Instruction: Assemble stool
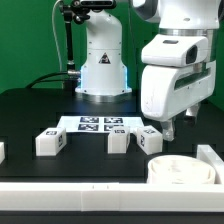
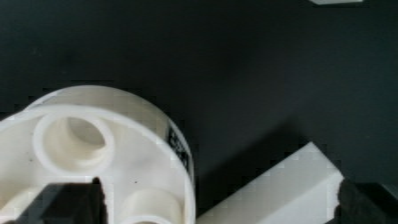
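The white round ring-shaped seat point(image 1: 186, 169) lies flat at the front, on the exterior view's right. In the wrist view the seat point(image 2: 98, 150) fills the lower part of the picture, with a round socket hole showing in its top. Three white block legs with marker tags stand in a row on the black table: one point(image 1: 50, 142), a second point(image 1: 119, 141) and a third point(image 1: 150, 139). My gripper point(image 1: 168, 128) hangs just behind and above the seat, next to the third leg. In the wrist view the gripper point(image 2: 214, 212) is open and empty, its dark fingers point(image 2: 57, 205) wide apart over the seat's rim.
The marker board point(image 1: 100, 124) lies flat behind the legs. The robot base point(image 1: 102, 60) stands at the back. A white border rail point(image 1: 210, 156) runs beside the seat and shows in the wrist view point(image 2: 294, 195); another rail end point(image 1: 2, 151) is at the exterior view's left edge.
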